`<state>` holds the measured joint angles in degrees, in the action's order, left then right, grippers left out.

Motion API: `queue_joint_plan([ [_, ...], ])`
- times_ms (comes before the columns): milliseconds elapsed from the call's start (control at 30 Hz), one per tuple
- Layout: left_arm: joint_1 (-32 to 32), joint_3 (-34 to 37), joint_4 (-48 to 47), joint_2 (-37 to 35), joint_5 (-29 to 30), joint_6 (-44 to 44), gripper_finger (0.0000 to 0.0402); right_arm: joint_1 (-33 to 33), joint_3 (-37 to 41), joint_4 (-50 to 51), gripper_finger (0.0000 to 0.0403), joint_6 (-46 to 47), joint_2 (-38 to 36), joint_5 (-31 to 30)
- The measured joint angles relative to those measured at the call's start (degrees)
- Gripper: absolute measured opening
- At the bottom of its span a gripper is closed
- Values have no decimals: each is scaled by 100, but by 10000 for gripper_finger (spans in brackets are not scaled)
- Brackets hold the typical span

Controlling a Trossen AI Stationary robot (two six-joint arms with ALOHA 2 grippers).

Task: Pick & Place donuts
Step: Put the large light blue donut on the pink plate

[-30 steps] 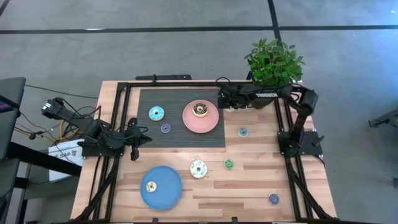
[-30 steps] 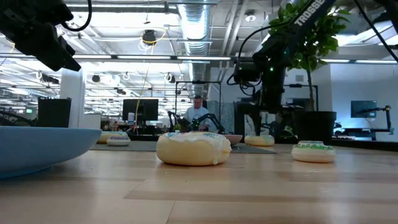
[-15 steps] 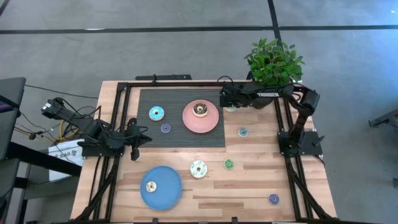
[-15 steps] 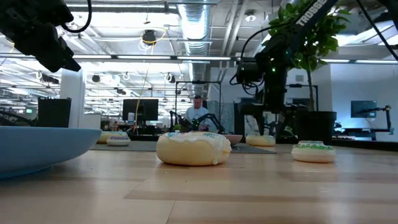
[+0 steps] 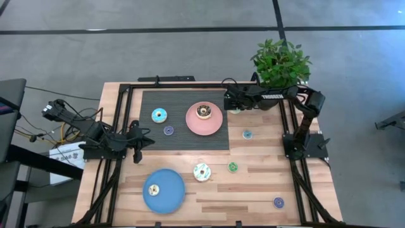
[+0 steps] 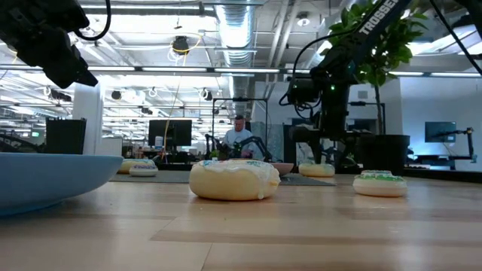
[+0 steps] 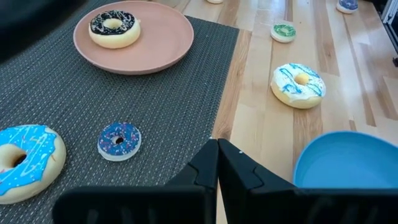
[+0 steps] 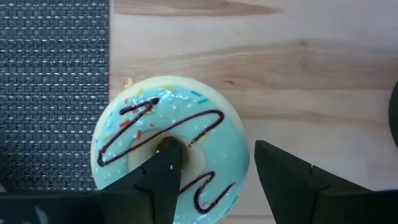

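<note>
My right gripper (image 8: 211, 180) has its fingers apart, straddling one side of the teal donut (image 8: 171, 146) directly beneath: one finger in the hole, one outside the rim. I'd seat lower, square up, then squeeze. Left gripper (image 7: 217, 165) waits, fingers together.

Pink plate (image 5: 204, 121), blue plate (image 5: 164, 191), mat (image 5: 183, 120), plant (image 5: 280, 62).

right gripper (image 6: 325, 150): hanging just above far cream donut (image 6: 317, 170) | white-iced donut (image 6: 233, 179): nearer the camera, well apart | green-iced donut (image 6: 380, 183): nearer, off to one side | blue plate (image 6: 45, 179): far across, at picture edge
</note>
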<state>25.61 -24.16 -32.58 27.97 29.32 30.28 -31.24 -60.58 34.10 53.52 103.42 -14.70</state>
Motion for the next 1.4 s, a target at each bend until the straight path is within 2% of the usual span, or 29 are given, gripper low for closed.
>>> queue_joint_plan([
  [833,0,0,14,0,-1,105,0,229,0,-13,175,0,4,-82],
  [1400,0,0,38,0,-1,245,0,223,-11,-289,160,-121,304,65],
])
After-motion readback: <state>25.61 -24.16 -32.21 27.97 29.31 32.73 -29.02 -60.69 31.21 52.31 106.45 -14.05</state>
